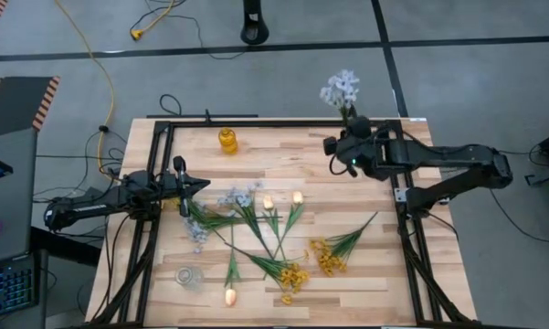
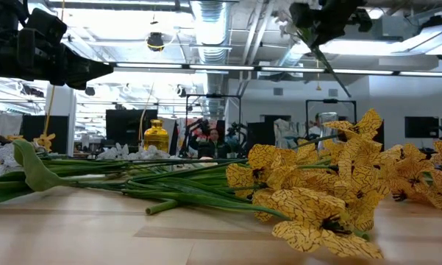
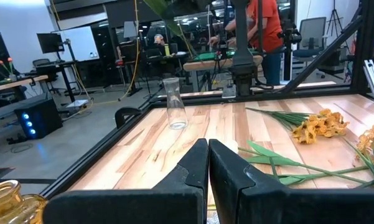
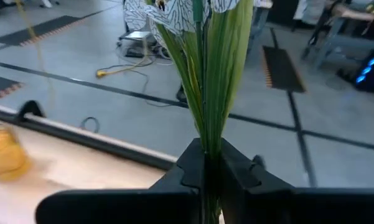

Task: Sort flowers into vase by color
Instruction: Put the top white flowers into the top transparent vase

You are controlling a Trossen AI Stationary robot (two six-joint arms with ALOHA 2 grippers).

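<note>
My right gripper (image 1: 350, 130) is raised over the table's far right part and is shut on a pale blue-white flower sprig (image 1: 341, 90), whose blossoms reach past the far edge. On the table lie more flowers: blue-white sprays (image 1: 238, 196), peach buds (image 1: 298, 196) and yellow clusters (image 1: 294, 276). A yellow vase (image 1: 227, 140) stands near the far edge and a clear glass vase (image 1: 189, 277) at the near left. My left gripper (image 1: 181, 181) waits shut at the table's left side, holding nothing. My right gripper pinches the sprig's bundle of green stems and leaves (image 4: 208, 134) between its two fingers, below the blossoms (image 4: 168, 11). The sprig is lifted clear of the table. Its blossoms point away past the fingertips, and its stem end (image 2: 332, 68) slants down below the gripper.
A black metal frame (image 1: 406, 238) borders the wooden table. The loose flowers fill the table's middle and near part, green stems crossing one another (image 1: 256, 239). Cables lie on the floor beyond the far edge. People and desks show in the room behind.
</note>
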